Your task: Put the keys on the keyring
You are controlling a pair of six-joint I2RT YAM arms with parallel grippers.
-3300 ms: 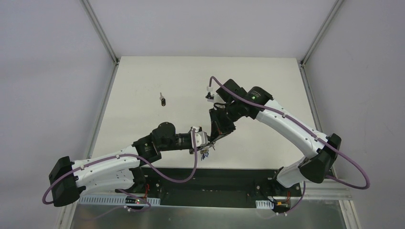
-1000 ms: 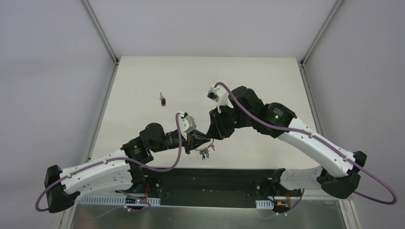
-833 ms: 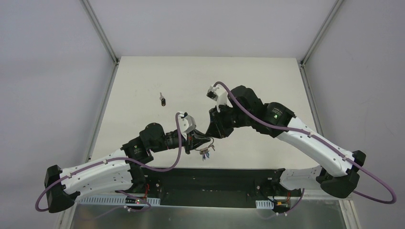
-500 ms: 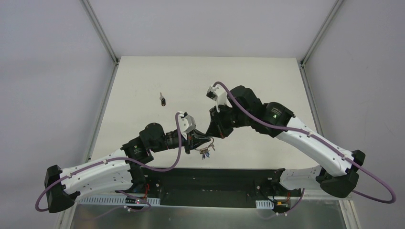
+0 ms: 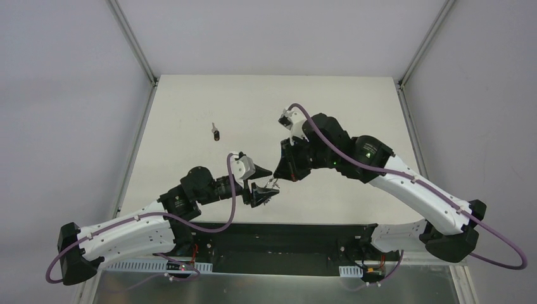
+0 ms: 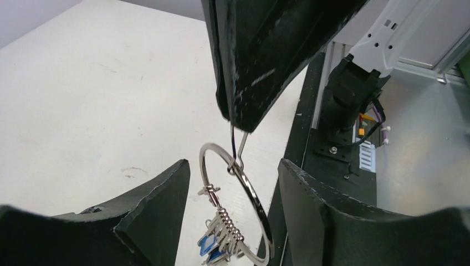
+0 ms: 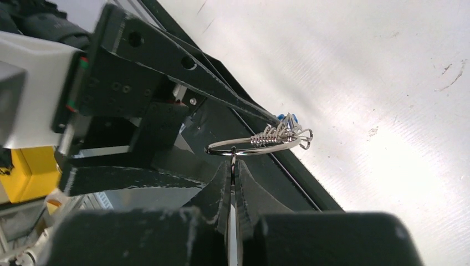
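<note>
The keyring (image 6: 252, 194) is a thin silver ring hanging in the air well above the table. Several small keys (image 6: 217, 241), some with blue heads, are strung on its lower part. My right gripper (image 7: 233, 163) is shut on a thin wire piece hooked to the ring's top, so the keyring (image 7: 244, 147) and the keys (image 7: 282, 131) hang from it. My left gripper (image 6: 234, 166) is open, its two black fingers standing on either side of the ring without touching it. From above, both grippers meet at the keyring (image 5: 271, 189).
A small dark object with a silver tip (image 5: 216, 132) lies on the white table (image 5: 342, 107) at the back left. The black base rail (image 5: 285, 237) runs along the near edge under the grippers. Metal frame posts stand at the table's far corners.
My left gripper has opened and let go of the keyring, rising a little. The right gripper stays shut and now carries the ring alone.
</note>
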